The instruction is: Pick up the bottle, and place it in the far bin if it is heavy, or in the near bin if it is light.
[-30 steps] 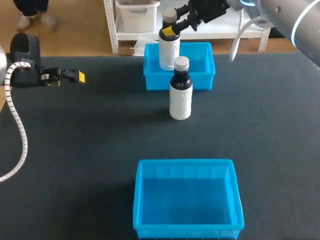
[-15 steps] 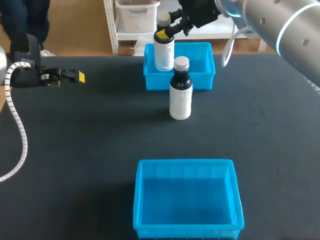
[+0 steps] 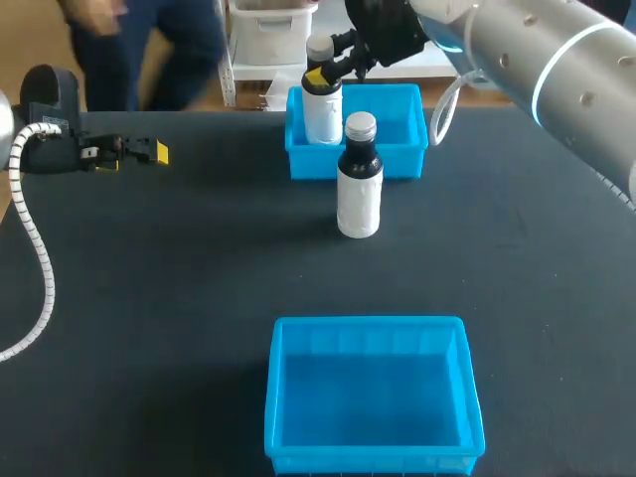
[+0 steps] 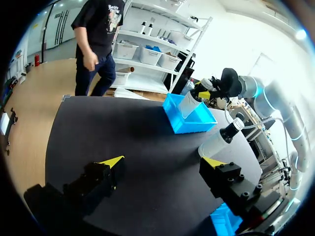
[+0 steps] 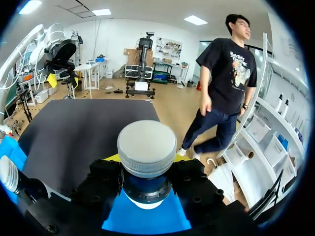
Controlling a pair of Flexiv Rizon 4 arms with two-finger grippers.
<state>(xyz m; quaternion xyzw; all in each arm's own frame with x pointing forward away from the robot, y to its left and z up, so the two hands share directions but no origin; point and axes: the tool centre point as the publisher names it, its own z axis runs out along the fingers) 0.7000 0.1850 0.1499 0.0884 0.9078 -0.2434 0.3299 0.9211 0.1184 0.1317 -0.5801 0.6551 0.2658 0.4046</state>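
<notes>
Grey-capped cylindrical bottle point(image 3: 320, 104) now further left over glossy blue bin point(image 3: 397, 164)

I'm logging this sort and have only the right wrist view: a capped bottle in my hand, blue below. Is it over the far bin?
Observer: Yes. In the head view the right hand grips the bottle at its neck, with the bottle's lower part inside the far bin, at that bin's left end.
Operator: There's another cap beside my hand. What is it?
Observer: A second bottle, upright on the table just in front of the far bin, not in it.
Operator: And the near bin?
Observer: The near bin has nothing in it that I can see.
</notes>
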